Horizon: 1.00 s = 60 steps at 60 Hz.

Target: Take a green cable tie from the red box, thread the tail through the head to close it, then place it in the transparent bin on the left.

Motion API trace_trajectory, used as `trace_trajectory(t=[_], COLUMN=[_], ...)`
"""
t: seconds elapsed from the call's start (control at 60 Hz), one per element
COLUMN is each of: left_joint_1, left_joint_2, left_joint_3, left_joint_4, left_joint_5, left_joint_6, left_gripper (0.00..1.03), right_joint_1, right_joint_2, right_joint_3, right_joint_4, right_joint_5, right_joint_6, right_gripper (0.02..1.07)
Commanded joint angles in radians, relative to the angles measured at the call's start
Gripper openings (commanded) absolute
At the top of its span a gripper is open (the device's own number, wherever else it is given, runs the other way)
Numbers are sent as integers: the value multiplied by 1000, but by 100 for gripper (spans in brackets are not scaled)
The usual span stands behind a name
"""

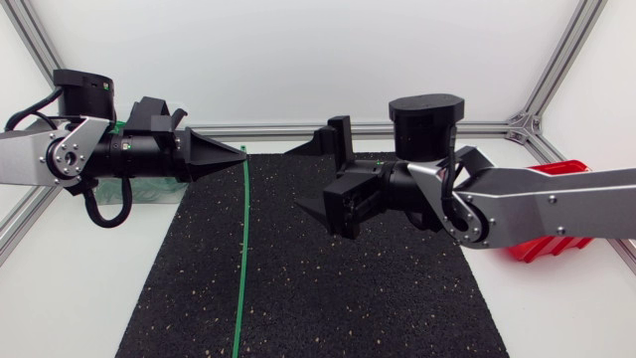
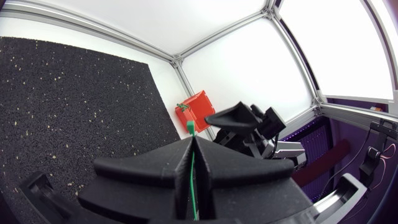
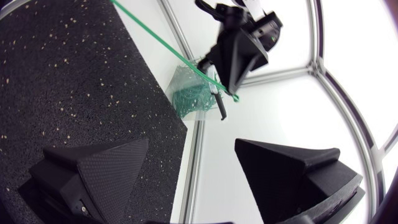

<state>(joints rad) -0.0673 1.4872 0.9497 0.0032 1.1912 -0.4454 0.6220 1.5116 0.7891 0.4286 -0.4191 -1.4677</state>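
While my left pincer (image 1: 239,152) is clamped on the tie (image 1: 243,249) near one end, the long remainder hangs from its tips down over the mat (image 1: 328,298). My right pincer (image 1: 321,177) faces it with fingers wide apart. The box (image 1: 545,247) lies behind the right pincer, the bin (image 3: 194,94) behind the left.

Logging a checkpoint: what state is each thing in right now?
Green cable tie: straight, unclosed, held near one end.
Left gripper: jaws shut on green cable tie.
Right gripper: jaws open, empty.
Transparent bin: holds green ties.
Red box: contents hidden.
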Motion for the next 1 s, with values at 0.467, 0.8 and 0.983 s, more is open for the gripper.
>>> trace_trajectory(t=[0.467,0.8,0.983], left_joint_1=[8,4,-2], left_joint_2=[91,110,119], left_joint_3=[47,47,49], left_joint_4=[-5,-8,-8], left_joint_5=[21,21,21], left_joint_6=[10,17,20], left_gripper=[4,4,4], right_joint_1=[259,347,393], right_joint_2=[-25,-90,-125], right_joint_3=[-186,-280,-321], right_joint_4=[144,142,134], right_joint_5=[-3,-44,-35], right_joint_6=[-241,-276,-281], right_gripper=[103,103,102])
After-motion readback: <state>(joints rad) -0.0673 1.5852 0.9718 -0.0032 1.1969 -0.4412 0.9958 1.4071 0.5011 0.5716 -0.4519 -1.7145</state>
